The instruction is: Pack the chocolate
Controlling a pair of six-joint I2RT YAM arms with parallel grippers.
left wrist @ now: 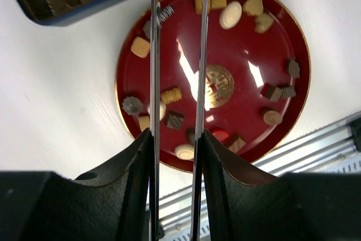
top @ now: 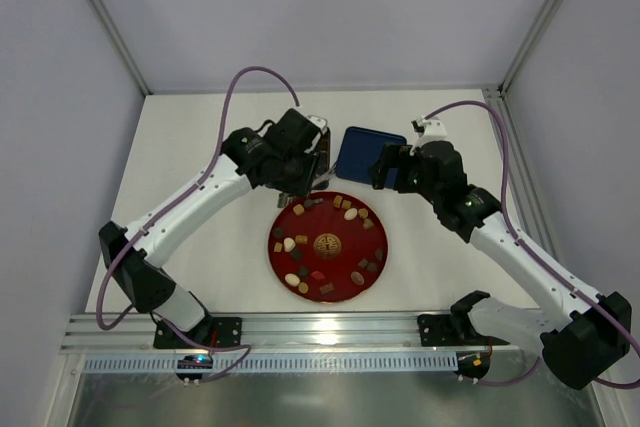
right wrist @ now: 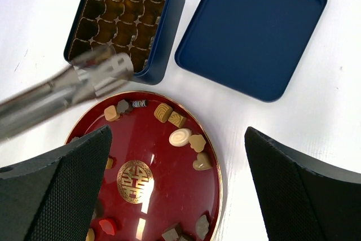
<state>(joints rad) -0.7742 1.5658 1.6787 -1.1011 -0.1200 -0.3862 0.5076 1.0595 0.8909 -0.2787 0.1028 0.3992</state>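
Observation:
Several small pieces of chocolate (top: 350,214) in dark brown, tan and cream lie scattered on a round red plate (top: 383,257) with a gold emblem. My left gripper (top: 310,169) hangs over the plate's far edge, shut on metal tongs (left wrist: 201,55) whose two blades run between its fingers. The blade tips (right wrist: 113,69) reach the near edge of the dark blue grid box (right wrist: 121,21); whether they hold a piece I cannot tell. My right gripper (right wrist: 177,134) stands wide open beyond the plate's right side, with nothing between its fingers. In the left wrist view, chocolate (left wrist: 230,14) shows either side of the blades.
The box's blue lid (right wrist: 254,32) lies open side up to the right of the box, beyond the plate. A metal rail (top: 320,332) runs along the table's near edge. White walls enclose the table on three sides.

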